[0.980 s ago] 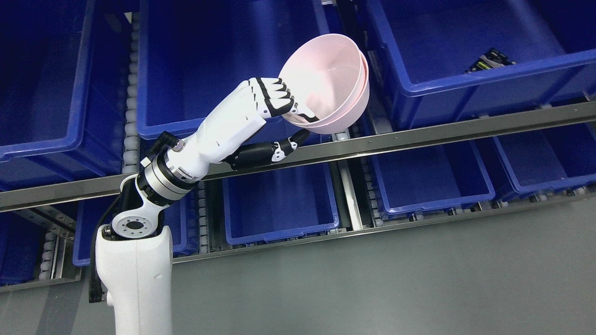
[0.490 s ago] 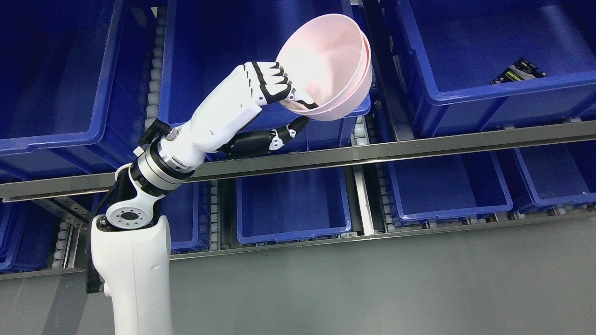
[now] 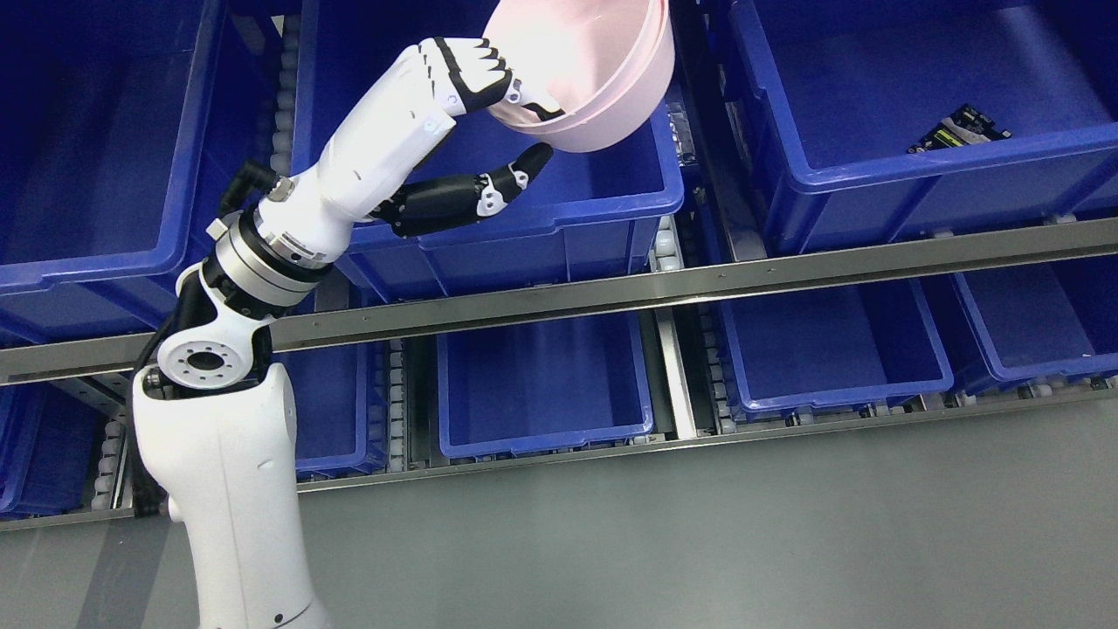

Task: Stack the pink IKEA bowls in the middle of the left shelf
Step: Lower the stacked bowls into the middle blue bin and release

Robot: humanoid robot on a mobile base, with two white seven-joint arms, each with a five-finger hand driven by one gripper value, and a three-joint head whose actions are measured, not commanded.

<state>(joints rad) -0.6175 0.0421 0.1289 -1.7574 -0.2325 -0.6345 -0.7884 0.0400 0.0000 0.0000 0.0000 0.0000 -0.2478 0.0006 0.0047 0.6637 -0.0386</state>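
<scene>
My left hand (image 3: pixel 502 114) is shut on the rim of two nested pink bowls (image 3: pixel 585 74), fingers curled over the rim and thumb under the outer side wall. The bowls are tilted and held up at the picture's top edge, over the middle blue bin (image 3: pixel 559 210) of the upper shelf row. The top of the bowls is cut off by the frame. My left arm rises from the lower left. The right arm does not show.
Blue bins stand left (image 3: pixel 87 253) and right (image 3: pixel 917 166) of the middle one; the right bin holds a small dark packet (image 3: pixel 958 127). A steel shelf rail (image 3: pixel 699 279) runs across. A lower row of blue bins (image 3: pixel 541 384) sits below, above grey floor.
My left hand has lifted the nested bowls up and a little left, farther over the middle bin. The camera view has also shifted.
</scene>
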